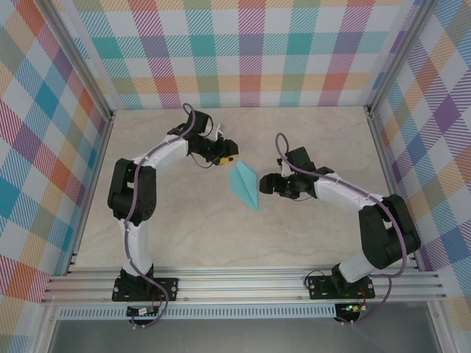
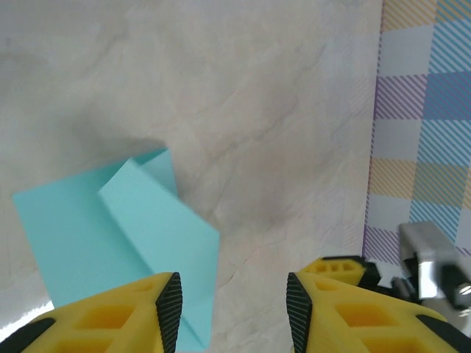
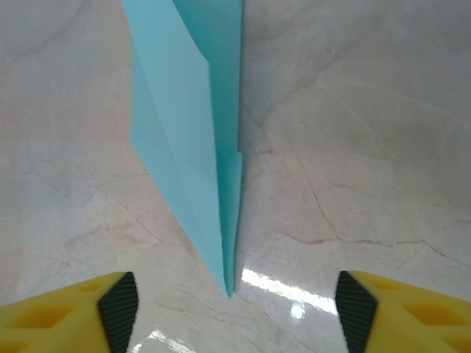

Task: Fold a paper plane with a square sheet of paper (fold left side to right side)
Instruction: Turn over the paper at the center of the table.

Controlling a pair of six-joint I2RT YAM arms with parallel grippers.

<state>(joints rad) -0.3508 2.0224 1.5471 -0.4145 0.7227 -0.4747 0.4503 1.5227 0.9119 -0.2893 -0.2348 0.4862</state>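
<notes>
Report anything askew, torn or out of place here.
Nothing torn or spilled. The narrow turquoise folded paper plane lies on the pale marbled table; its layers are slightly misaligned, leaving a small step along one edge.

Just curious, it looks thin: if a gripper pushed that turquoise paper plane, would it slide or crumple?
Probably slides: the paper plane lies on a glossy table. Likely light and floppy, though being folded in layers may stiffen it.

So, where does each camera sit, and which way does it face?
Top external: above and behind, facing down at the table; both arms show.
Left wrist: on the left arm, looking past its yellow fingers at the paper plane's broad end.
Right wrist: on the right arm, past its fingers at the plane's tip.
Shared: all see the plane.
</notes>
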